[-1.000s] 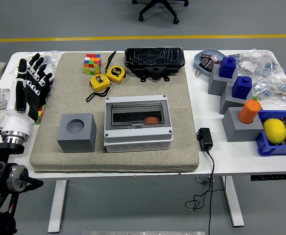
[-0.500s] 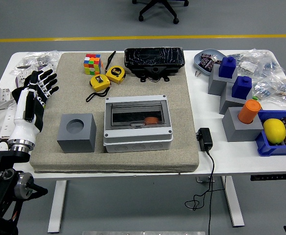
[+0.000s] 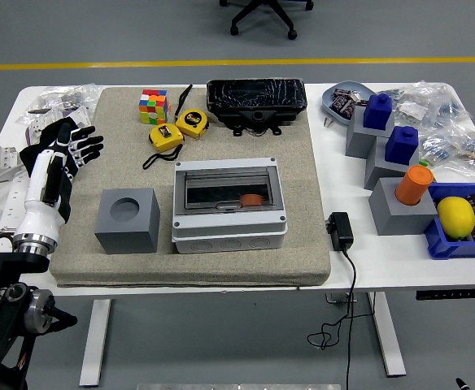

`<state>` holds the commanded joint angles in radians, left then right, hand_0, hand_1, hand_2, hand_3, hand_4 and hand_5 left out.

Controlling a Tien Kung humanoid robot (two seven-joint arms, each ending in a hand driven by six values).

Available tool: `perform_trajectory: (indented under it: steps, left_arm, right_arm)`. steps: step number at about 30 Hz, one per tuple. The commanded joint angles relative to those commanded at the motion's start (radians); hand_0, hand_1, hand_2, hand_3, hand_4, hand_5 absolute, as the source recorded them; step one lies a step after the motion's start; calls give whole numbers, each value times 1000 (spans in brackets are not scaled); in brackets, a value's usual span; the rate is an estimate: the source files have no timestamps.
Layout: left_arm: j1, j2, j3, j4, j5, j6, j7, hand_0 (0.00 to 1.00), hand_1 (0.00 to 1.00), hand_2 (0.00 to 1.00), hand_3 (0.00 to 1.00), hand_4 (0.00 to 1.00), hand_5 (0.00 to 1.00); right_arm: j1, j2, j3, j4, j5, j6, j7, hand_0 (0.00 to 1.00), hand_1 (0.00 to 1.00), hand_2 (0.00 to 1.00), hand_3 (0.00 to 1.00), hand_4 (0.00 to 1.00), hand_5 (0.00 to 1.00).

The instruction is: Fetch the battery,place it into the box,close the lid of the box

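The grey box stands in the middle of the beige mat. Its clear lid lies shut. An orange battery shows through the lid, inside the box. My left hand is at the mat's left edge, well left of the box, with its fingers spread and holding nothing. Only a fingertip of my right hand shows, at the bottom right edge.
A grey cube with a round hole sits left of the box. Two yellow tape measures, a colour cube and a black case lie behind it. Grey stands with blue and orange pieces, a lemon and a black adapter are at the right.
My left hand has dropped from upright to lower at the mat's left edge, fingers now tilted to the right. The box and battery have not moved.
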<state>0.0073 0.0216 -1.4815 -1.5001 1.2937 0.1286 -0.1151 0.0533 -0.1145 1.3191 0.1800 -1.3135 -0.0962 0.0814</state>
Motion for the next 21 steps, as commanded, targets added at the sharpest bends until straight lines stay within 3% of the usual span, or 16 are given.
perform_trajectory:
  steps: [1,2,7,8,13,14,19,20,21]
  left_arm:
    - [0,0,0,-1,4,2,1,700,683,662,679,998,937]
    - [1,-1,0,-1,7,4,3,682,661,636,613,896,728]
    - [4,0,-2,-6,34,30,7,682,661,636,613,896,728]
    - [5,0,-1,-6,38,34,7,615,616,562,510,693,355]
    - [9,-3,5,-7,85,50,11,615,616,562,510,693,355]
    - [10,-3,6,-7,88,51,11,545,550,532,485,806,2]
    - [10,-3,5,-12,129,66,18,545,550,532,485,806,2]
    - [11,-2,5,-14,139,64,23,527,537,499,409,753,2]
    - [10,-2,5,-15,141,66,24,527,537,499,409,753,2]
  right_arm:
    - [0,0,-1,0,1,1,0,904,874,832,892,998,998]
    - [1,1,-2,0,2,1,0,898,869,824,880,998,998]
    - [2,1,-1,0,-2,4,-2,898,869,824,880,998,998]
    - [2,0,1,0,-4,5,-2,894,862,821,868,998,998]
    - [1,1,4,0,-7,6,-4,894,862,821,868,998,998]
    - [1,1,4,0,-7,6,-4,893,860,818,865,998,998]
    - [0,1,3,0,-7,6,-3,893,860,818,865,998,998]
    - [1,2,3,0,-7,6,-3,889,860,817,863,998,998]
    - [2,2,4,0,-7,5,-4,889,860,817,863,998,998]
